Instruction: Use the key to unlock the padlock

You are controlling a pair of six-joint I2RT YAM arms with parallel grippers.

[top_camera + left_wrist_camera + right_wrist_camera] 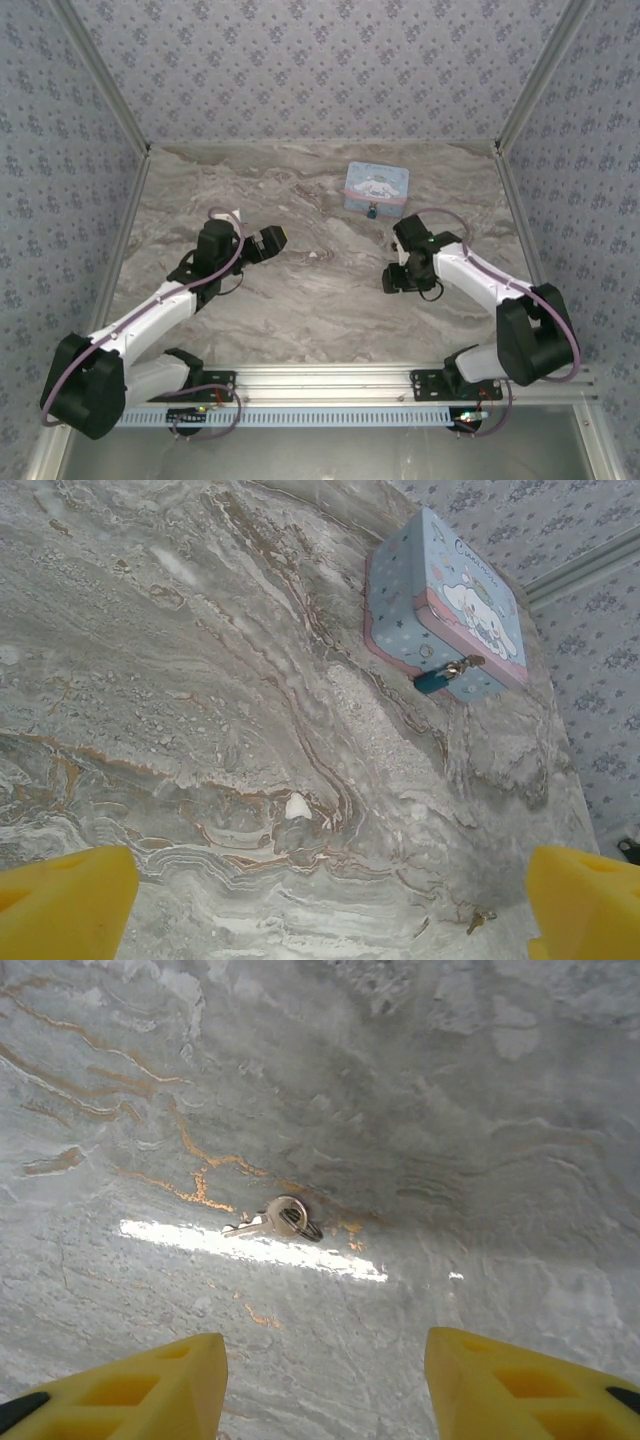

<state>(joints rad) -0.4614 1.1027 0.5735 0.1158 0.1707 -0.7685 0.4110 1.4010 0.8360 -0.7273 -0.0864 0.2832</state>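
My left gripper (273, 240) hung over the left half of the marble table (300, 320), jaws spread wide and holding nothing. On its wrist camera the two yellow fingers (70, 900) sat at the bottom corners, far apart, with bare marble between them.

The tin (376, 186) lay toward the back of the table, right of centre, lid up. And there was the padlock (372, 211), hanging at the tin's near edge! From the left wrist it showed better: the small blue padlock (432, 681) hung off the front wall of the tin (440, 590), its thin shackle hooked through the clasp, body resting against the side. I could not tell from there whether the shackle was closed.

My right gripper (392, 279) was low over the table, nearer than the tin and well apart from it, pointing almost straight down. It was about half open and closing, its yellow fingers (150, 1385) parted and nothing between them.

The key (275, 1218) lay flat on the marble just ahead of the right fingers, untouched, ring end to the right and blade to the left, beside a bright streak of glare. The left wrist caught that key (478, 919) as well, tiny, near its right finger.
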